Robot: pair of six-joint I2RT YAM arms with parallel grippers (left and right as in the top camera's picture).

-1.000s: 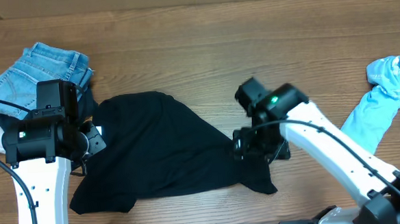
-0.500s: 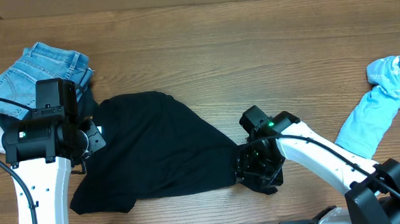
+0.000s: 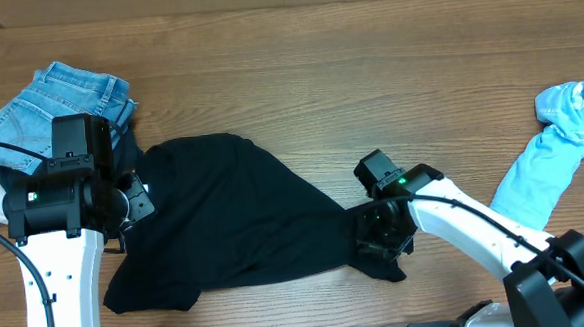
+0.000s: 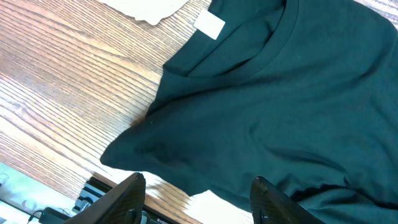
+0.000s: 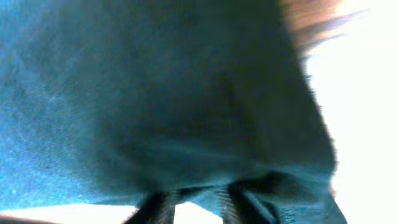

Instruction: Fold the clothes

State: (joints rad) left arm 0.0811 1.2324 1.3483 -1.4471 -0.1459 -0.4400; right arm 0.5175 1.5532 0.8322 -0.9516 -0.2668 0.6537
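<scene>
Jeans (image 3: 63,100) sit heaped at the far-left corner of the table (image 3: 367,69), not our job. Next over, left gripper (image 4: 199,196) hangs w/ jaws spread wide, nothing between them, high above the collar-side edge of the black T-shirt (image 3: 230,217). White neck tag (image 4: 209,23) shows just beyond, beside a pale cloth (image 4: 149,7). Shirt itself lies crumpled across the middle of the table, nearer the front edge than the back, one lobe trailing toward the front-left, nowhere near flat.

Moving right: right gripper (image 3: 381,237) is down on the shirt's right-hand end. Its wrist cam is full of dark cloth, fingers close together w/ fabric bunched between them, so that reads as a pinch on the shirt. At the right edge a light blue garment (image 3: 562,149) waits, well apart.

Step in hand, imo: get hold of both ends & spread the shirt flat before any fold. To do it well, left should drop onto the shoulder beside the collar, not into the neck hole, & take a clean bite. Right wants hem, not a wad of several layers. Then lift both together, draw apart evenly w/ gentle tension so nothing slips, & lay it down clear of the jeans.
</scene>
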